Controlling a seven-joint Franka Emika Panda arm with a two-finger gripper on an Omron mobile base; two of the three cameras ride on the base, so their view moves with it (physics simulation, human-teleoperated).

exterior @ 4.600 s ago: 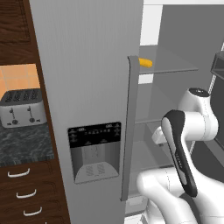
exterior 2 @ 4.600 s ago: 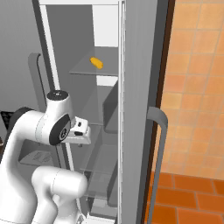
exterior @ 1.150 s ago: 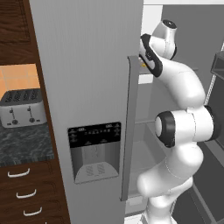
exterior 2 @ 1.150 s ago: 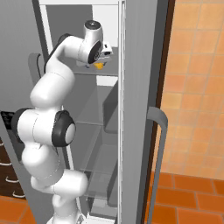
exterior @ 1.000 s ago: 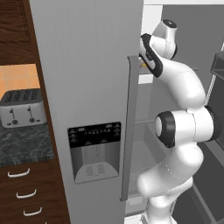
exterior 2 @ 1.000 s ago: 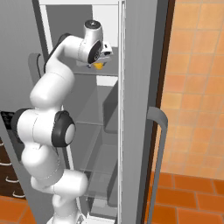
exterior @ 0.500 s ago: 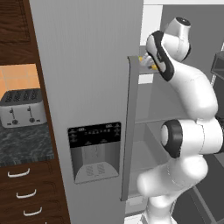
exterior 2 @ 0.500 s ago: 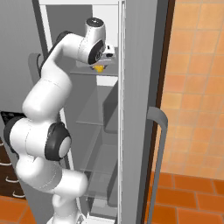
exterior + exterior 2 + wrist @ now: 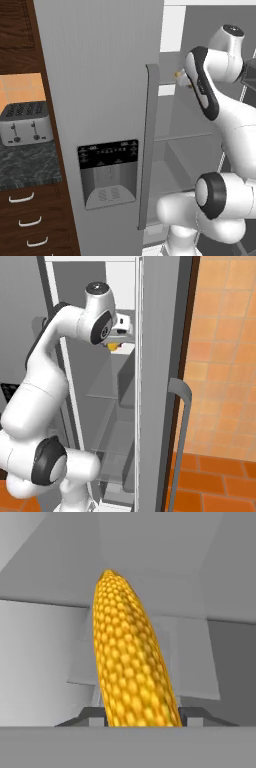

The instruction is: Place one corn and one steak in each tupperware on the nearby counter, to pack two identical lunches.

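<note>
A tall grey fridge (image 9: 100, 100) fills the middle of the kitchen, its left door shut with a water dispenser (image 9: 107, 172) set in it, and its right compartment standing open onto pale glass shelves (image 9: 107, 381). To the left of the fridge a strip of black marbled counter (image 9: 27, 162) carries a silver toaster (image 9: 25, 122) above brown drawers; to the right of the fridge the wall is orange tile (image 9: 225, 356).

The white arm (image 9: 45, 381) reaches up into the open compartment, its wrist near the upper shelf. A second ago the hand sat further into the fridge with the cob lying at the shelf; now the wrist has drawn back toward the fridge opening and the cob has come away with it.

The gripper (image 9: 114, 345) has narrowed since then and is clamped on the corn (image 9: 127, 662): in the hand view the two dark fingertips (image 9: 92, 714) press the yellow cob from either side at its base, and it juts straight out from them. From the base views the corn shows as a small yellow spot at the hand, just inside the fridge beside the door edge.
</note>
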